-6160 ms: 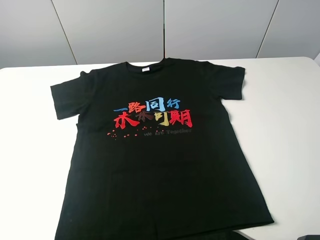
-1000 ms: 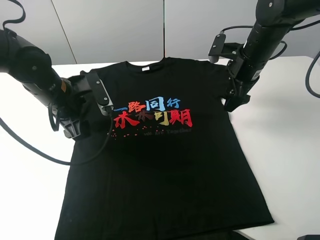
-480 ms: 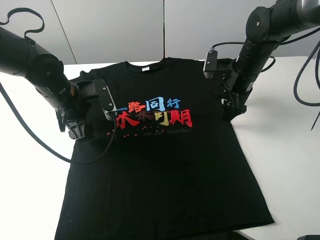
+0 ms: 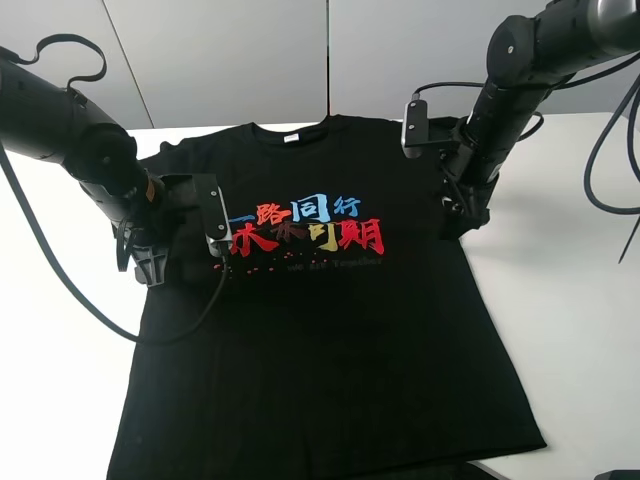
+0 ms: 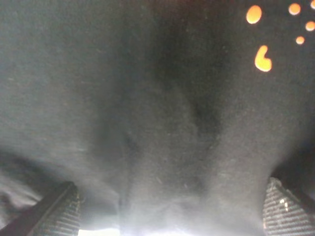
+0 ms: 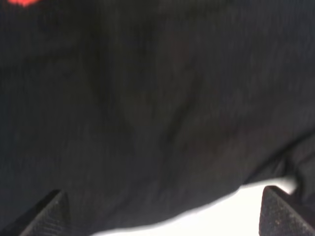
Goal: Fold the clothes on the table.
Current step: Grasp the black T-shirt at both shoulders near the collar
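Left gripper stands wide open, its two ribbed fingertips spread far apart and pressed low over the black T-shirt, gripping nothing; the cloth between them is rucked into soft wrinkles. Just ahead of this gripper and off toward the shirt's middle lies a scatter of small orange dots, the outer end of the chest print. Right gripper is likewise wide open and holds nothing: its fingertips straddle the shirt's side edge below the sleeve, with a strip of white table showing between them beyond the hem of the cloth. The shirt lies flat and face up on the table, collar away from the arms' bases and hem toward the near edge, one gripper at each side at chest height. Between the two grippers runs the print: an upper row of characters in blue and orange reading 一路同行, then a larger row in red and dark tones that I cannot read with certainty, and under that a faint grey line of English too small to make out. Beyond the print, at the collar, sits a small white neck label whose text is illegible. A black cable loops from the left arm across the table beside that gripper.
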Available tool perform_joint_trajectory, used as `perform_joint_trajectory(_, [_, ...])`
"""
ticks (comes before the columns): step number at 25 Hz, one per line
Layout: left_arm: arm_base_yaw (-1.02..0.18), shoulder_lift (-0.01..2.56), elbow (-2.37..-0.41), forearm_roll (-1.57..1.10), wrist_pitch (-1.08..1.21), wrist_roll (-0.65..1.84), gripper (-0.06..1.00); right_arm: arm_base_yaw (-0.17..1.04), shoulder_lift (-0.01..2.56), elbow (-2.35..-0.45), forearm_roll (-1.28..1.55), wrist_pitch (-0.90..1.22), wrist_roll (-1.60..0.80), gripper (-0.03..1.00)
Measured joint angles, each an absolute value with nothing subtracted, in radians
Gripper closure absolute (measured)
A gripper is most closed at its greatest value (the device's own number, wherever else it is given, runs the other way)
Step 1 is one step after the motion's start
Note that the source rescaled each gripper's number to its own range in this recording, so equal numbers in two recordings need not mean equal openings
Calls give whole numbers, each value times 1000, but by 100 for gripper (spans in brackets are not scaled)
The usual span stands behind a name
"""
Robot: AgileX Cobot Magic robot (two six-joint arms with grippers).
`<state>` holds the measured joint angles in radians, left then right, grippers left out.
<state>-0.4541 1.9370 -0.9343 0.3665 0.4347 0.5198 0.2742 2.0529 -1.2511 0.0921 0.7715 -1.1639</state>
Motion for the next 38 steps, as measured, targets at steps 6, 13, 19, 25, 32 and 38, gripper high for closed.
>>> perform_joint_trajectory(6, [-454,1939,-934,430,404,523,-2,370,2053,-1251,89,705,-1172,6])
perform_joint_trajectory(13, [-454,1939,-934,450,391,523,-2,388,2053,-1251,80,679,-1174,7])
perform_joint_trajectory(19, [-454,1939,-934,453,387,523,-2,385,2081,-1251,26,677,-1142,11])
perform_joint_trajectory(25, [-454,1939,-934,453,387,523,-2,355,2107,-1251,-6,683,-1107,11])
perform_joint_trajectory(32, [-454,1939,-934,456,387,508,-2,318,2107,-1240,-9,684,-1082,13])
perform_joint_trajectory(38, [-454,1941,-934,460,385,504,-2,318,2113,-1233,-9,684,-1077,13])
